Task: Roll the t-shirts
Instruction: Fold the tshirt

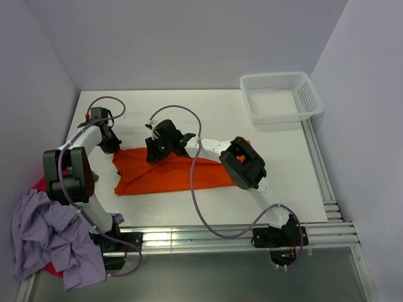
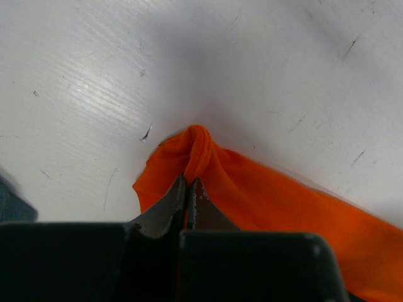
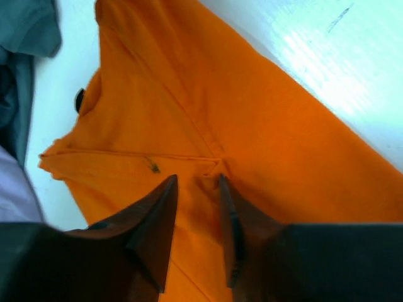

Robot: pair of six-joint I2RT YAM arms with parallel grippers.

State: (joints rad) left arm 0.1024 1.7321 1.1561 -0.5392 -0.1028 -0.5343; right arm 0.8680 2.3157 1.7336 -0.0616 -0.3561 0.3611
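Note:
A bright orange t-shirt (image 1: 170, 176) lies folded into a long strip across the middle of the table. My left gripper (image 1: 113, 148) is at the strip's far left corner, shut on a pinched ridge of orange fabric (image 2: 200, 141), with the fingertips (image 2: 189, 181) pressed together. My right gripper (image 1: 153, 154) hovers low over the shirt's far edge. Its jaws (image 3: 196, 179) stand apart above the orange cloth (image 3: 220, 94), beside a seam. A lavender t-shirt (image 1: 47, 236) is heaped at the near left, with a bit of red t-shirt (image 1: 39, 184) behind it. A grey-blue t-shirt (image 3: 25, 31) shows in the right wrist view.
A white perforated basket (image 1: 280, 97) stands at the far right corner. Metal rails (image 1: 220, 238) run along the near edge, and walls close in on the table's sides. Both arms' cables loop over the table.

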